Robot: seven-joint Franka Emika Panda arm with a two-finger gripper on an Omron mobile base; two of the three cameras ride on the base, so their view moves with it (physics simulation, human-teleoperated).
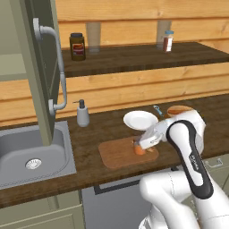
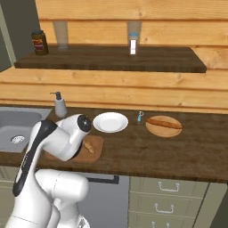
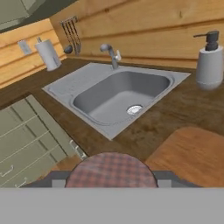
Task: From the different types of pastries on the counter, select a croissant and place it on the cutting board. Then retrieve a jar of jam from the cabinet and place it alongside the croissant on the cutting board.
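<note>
The gripper (image 1: 139, 147) sits low over the board (image 1: 118, 154), jaws clamped on what looks like a jam jar (image 3: 111, 170) with a checked lid. The croissant (image 2: 89, 147) lies on the board's right part, just beside it. The sink (image 3: 118, 94) is to the left.

One cutting board (image 1: 120, 154) lies on the tabletop (image 2: 187, 151), with one croissant (image 2: 89, 146) on it. One white plate (image 2: 110, 122) sits just beyond, and one round wooden board (image 2: 164, 126) to the right carries one baguette (image 2: 164, 123). One soap dispenser (image 1: 82, 113) stands by one sink (image 1: 31, 154). On the far shelf (image 2: 111, 60) I count two glasses (image 1: 93, 35), one dark jar (image 1: 77, 46) and one small shaker (image 2: 132, 43). One paper towel roll (image 3: 47, 54) stands beyond the sink.
</note>
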